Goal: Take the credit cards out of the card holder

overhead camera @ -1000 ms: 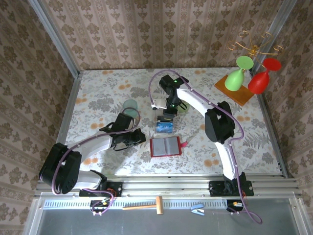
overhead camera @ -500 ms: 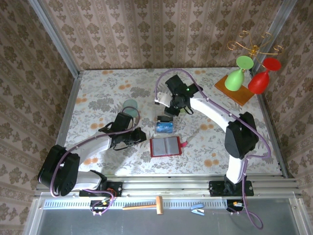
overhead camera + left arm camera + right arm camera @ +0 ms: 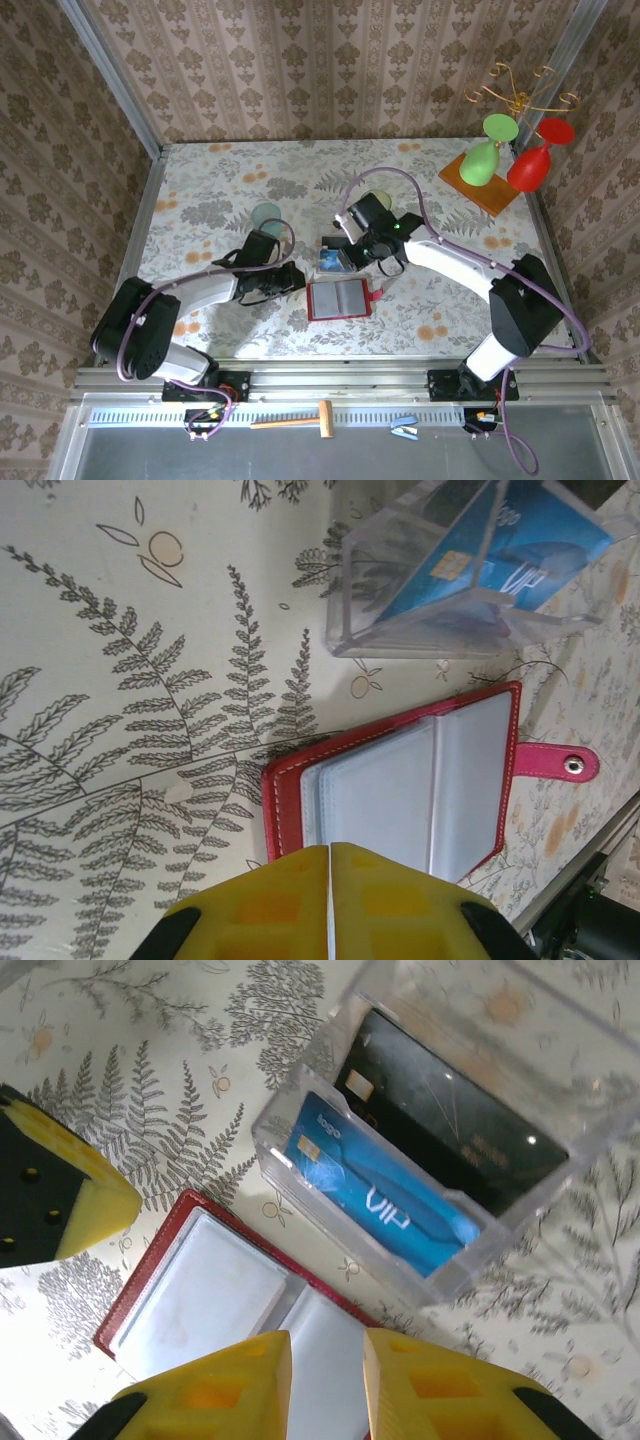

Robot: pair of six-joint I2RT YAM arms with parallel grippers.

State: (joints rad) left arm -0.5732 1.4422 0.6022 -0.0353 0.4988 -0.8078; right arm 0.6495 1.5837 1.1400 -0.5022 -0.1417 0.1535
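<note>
The red card holder [image 3: 339,299] lies open on the floral table, its grey pocket panels [image 3: 200,1295] facing up and showing no card. Just behind it, a clear plastic box [image 3: 335,261] holds a blue credit card [image 3: 385,1205] in its front slot and a dark card [image 3: 450,1125] in the rear one. My left gripper [image 3: 330,852] is shut with nothing in it, at the card holder's [image 3: 400,780] left edge. My right gripper [image 3: 327,1380] hovers over the clear box, jaws slightly open and gripping nothing. The left gripper's yellow finger [image 3: 70,1205] shows to its left.
A green glass [image 3: 487,160] and a red glass [image 3: 530,165] hang upside down over a wooden board at the back right, from a gold wire rack [image 3: 520,90]. A pale green disc [image 3: 266,214] lies left of the box. A hammer [image 3: 295,420] rests on the near rail.
My right arm has swung from behind the clear box toward the near side, over the box, and its jaws have widened a little. The left gripper has barely moved.
</note>
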